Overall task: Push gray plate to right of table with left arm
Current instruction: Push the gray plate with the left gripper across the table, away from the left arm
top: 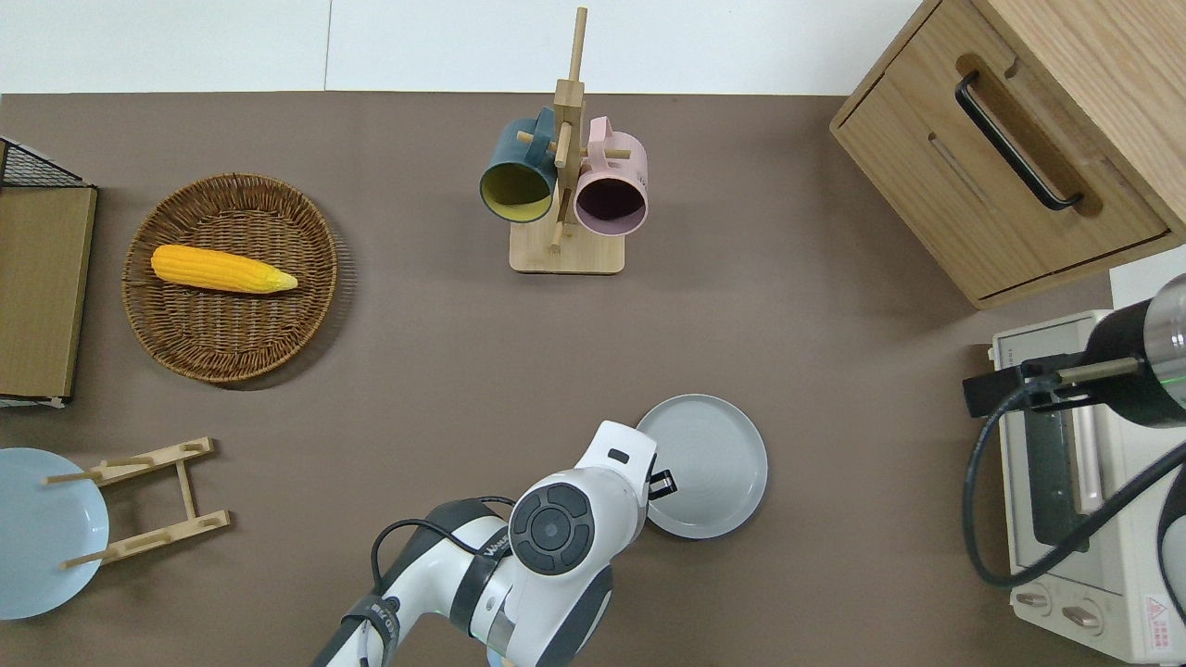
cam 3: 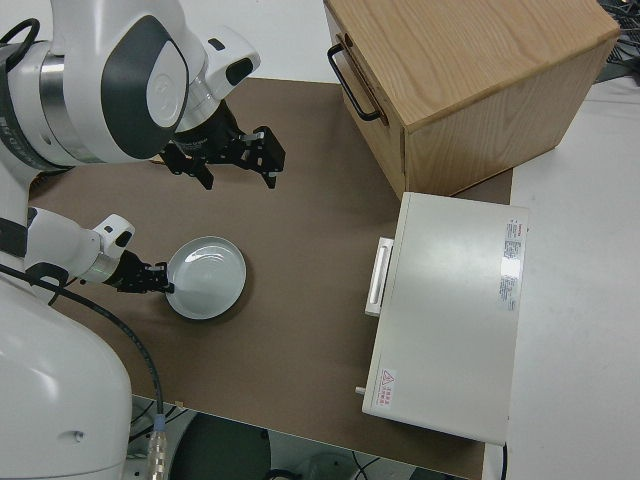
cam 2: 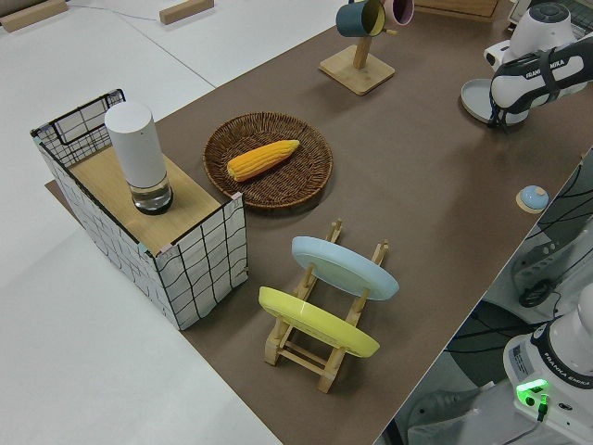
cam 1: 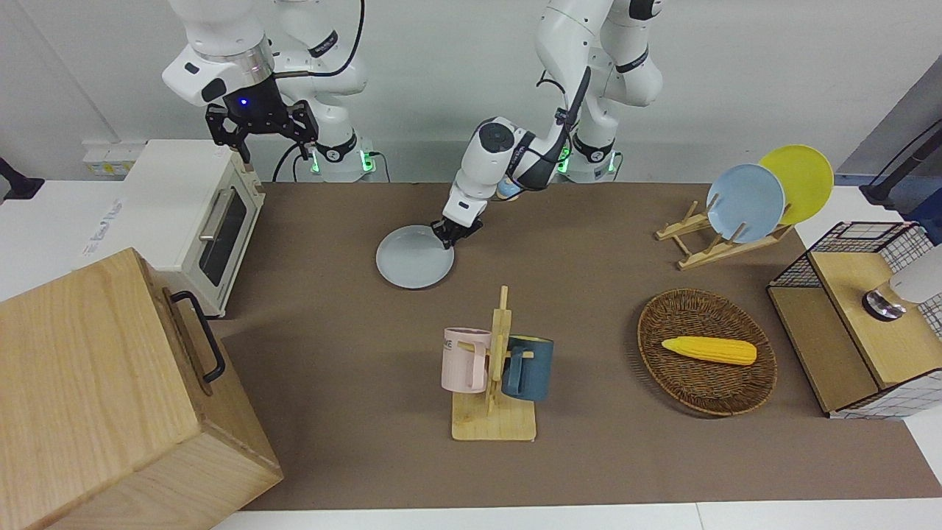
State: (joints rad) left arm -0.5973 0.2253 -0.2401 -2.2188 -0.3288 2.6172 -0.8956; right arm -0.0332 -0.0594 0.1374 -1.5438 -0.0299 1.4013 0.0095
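Observation:
The gray plate lies flat on the brown table, near the robots and about midway along it. My left gripper is down at table height and shut, touching the plate's rim on the side toward the left arm's end of the table. In the left side view the plate shows partly, with the left arm's wrist over its edge. My right gripper is open and parked, with a blue light lit above it.
A mug rack with a pink and a dark blue mug stands farther from the robots than the plate. A toaster oven and a wooden drawer box fill the right arm's end. A corn basket, plate rack and wire crate occupy the other end.

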